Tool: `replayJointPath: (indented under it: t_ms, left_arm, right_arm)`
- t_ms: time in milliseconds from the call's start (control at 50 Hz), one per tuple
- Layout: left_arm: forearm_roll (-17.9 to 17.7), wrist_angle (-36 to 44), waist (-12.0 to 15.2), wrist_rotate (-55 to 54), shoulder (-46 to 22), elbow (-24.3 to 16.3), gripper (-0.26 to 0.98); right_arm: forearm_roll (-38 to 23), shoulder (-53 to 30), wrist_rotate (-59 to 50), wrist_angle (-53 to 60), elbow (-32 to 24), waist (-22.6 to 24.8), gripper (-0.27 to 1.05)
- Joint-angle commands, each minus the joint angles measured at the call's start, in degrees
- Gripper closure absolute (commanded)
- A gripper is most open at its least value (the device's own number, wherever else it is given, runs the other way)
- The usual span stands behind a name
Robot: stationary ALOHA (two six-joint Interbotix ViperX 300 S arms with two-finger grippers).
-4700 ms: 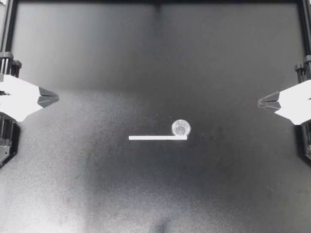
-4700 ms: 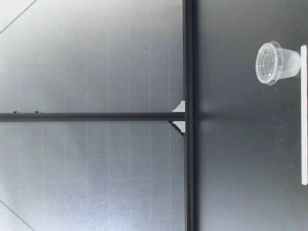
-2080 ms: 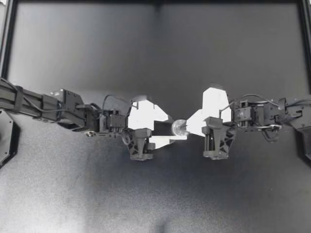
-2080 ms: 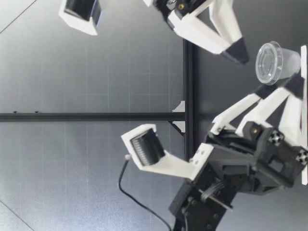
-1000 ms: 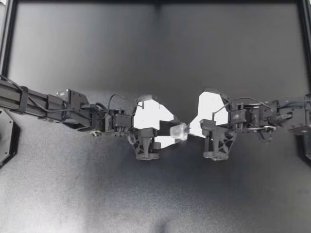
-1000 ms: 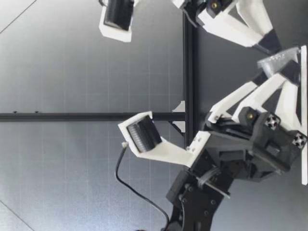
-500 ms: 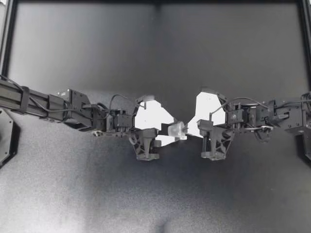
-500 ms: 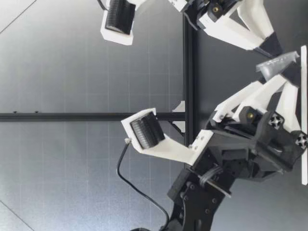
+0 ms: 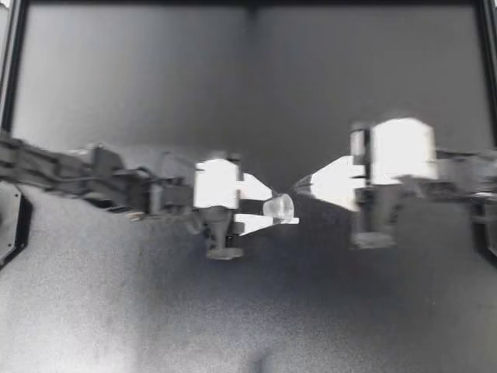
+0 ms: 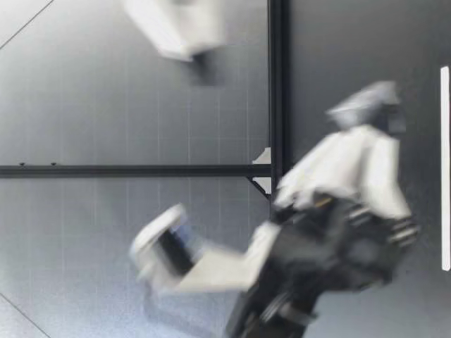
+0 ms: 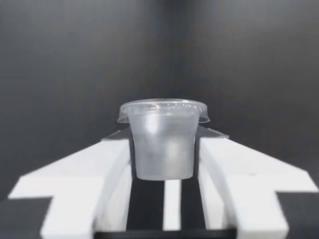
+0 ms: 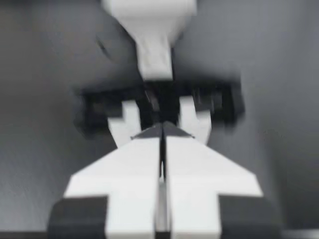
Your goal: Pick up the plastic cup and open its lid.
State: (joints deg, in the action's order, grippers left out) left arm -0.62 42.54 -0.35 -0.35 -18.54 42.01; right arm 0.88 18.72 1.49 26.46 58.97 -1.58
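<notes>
My left gripper (image 9: 269, 207) reaches in to the table's middle and is shut on the clear plastic cup (image 9: 279, 207). In the left wrist view the cup (image 11: 163, 144) stands upright between both white fingers (image 11: 107, 164), which press its sides, and its lid (image 11: 163, 106) is on. The low view, blurred by motion, shows the cup (image 10: 363, 102) held a little above the table. My right gripper (image 9: 300, 186) points at the cup from a short gap away, its fingers pressed together with nothing between them (image 12: 162, 127).
A white strip (image 9: 290, 221) lies flat on the dark table just below the cup and shows along the surface in the low view (image 10: 444, 211). A black frame rail (image 10: 276, 84) borders the far side.
My left gripper has shut on the cup, levelled its wrist and raised the cup off the table. My right arm has swung up and drawn back slightly, staying shut.
</notes>
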Motion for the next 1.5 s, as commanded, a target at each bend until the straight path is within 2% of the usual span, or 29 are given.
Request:
replayJointPath:
  t_ms: [0,140,300,420,520,620,780,1040,1140,1480]
  left_arm:
    - [-0.09,9.23,0.09,-1.67,4.31,3.08,0.57]
    - [-0.09,22.15,0.09,-4.75,7.38,8.26,0.57]
    - [0.09,29.71,0.09,-7.12,10.55,11.87,0.57]
    - [0.26,29.79,0.09,-8.44,11.69,12.04,0.57]
    - [0.97,29.79,0.09,-9.58,11.34,11.34,0.57]
    - [1.32,29.18,0.09,-10.28,10.81,10.81,0.57]
    - [1.49,27.07,0.09,-10.72,10.55,9.84,0.57]
    - [1.58,26.72,0.00,-10.81,10.55,10.11,0.57]
    - [1.58,26.72,0.00,-10.81,10.63,10.11,0.57]
    - [1.58,26.98,0.00,-10.81,10.55,9.23,0.57]
  right_arm:
    - [-3.87,3.87,0.97,5.80,0.18,0.70,0.95]
    - [-9.93,4.83,6.06,9.84,0.26,0.70,0.94]
    - [-11.60,3.25,17.23,9.76,0.09,0.70,0.85]
    - [-11.51,1.32,25.40,9.40,-0.18,0.70,0.68]
    - [-11.51,-1.05,30.94,8.79,-1.14,0.70,0.47]
    - [-11.43,-3.78,37.27,8.44,-2.02,0.70,0.35]
    - [-9.14,-8.53,50.36,8.61,-3.69,0.70,0.34]
    - [1.76,-11.43,71.72,19.42,-2.72,1.05,0.34]
    - [3.52,-11.43,74.53,23.03,-2.02,1.76,0.34]
    - [3.96,-13.10,74.27,22.68,-2.46,2.64,0.34]
